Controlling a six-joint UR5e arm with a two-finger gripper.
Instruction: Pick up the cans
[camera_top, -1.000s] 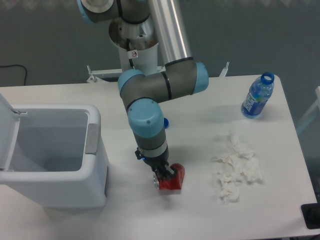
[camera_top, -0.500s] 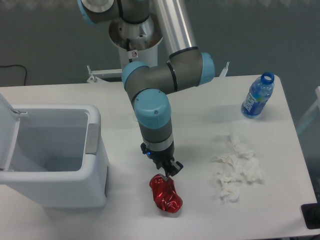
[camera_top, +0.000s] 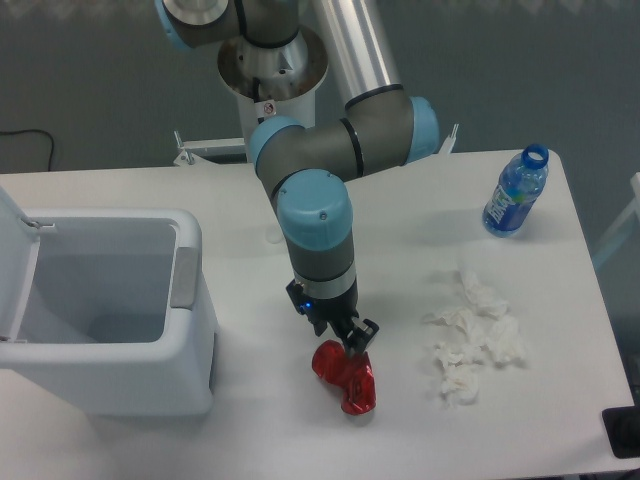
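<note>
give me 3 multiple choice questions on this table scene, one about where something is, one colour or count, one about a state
1. Where does the plastic bottle stand?
A. at the table's far right corner
B. inside the bin
C. beside the can

2. What colour is the crushed can?
A. green
B. red
C. silver

3. How is the white bin at the left?
A. lid closed
B. tipped on its side
C. lid open, upright

Answers:
1. A, the bottle stands near the table's far right corner, well apart from the can and the tissues.
2. B, the can is shiny red under the tool.
3. C, the lid is swung up at the left and the bin's hollow inside shows.
</note>
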